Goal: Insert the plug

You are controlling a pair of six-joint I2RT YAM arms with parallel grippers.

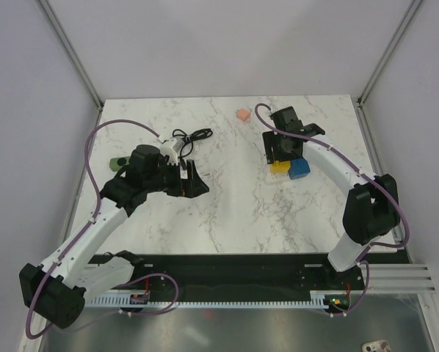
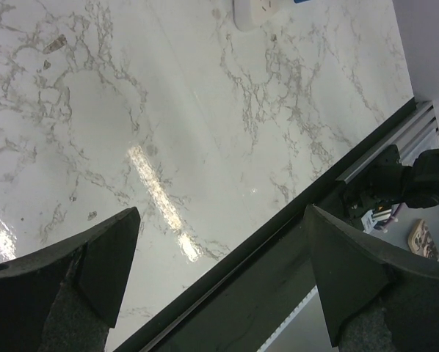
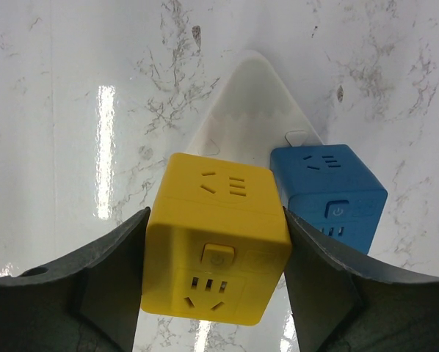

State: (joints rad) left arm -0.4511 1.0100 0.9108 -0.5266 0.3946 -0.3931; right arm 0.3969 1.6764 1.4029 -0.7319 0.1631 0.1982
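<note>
Clamping yellow block (image 3: 216, 246) in right gripper (image 3: 215, 217), probably carrying it to plug into the white strip; hovering left gripper (image 2: 221, 213) wide open, free.

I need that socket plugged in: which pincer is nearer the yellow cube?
Right. The right pincer straddles the yellow cube, one finger against each side. The left pincer hangs open far across the table, near the coiled black cable.

white strip (image 3: 252, 95) half behind yellow cube (image 3: 216, 220), green object (image 1: 117, 163) part-hidden
</note>
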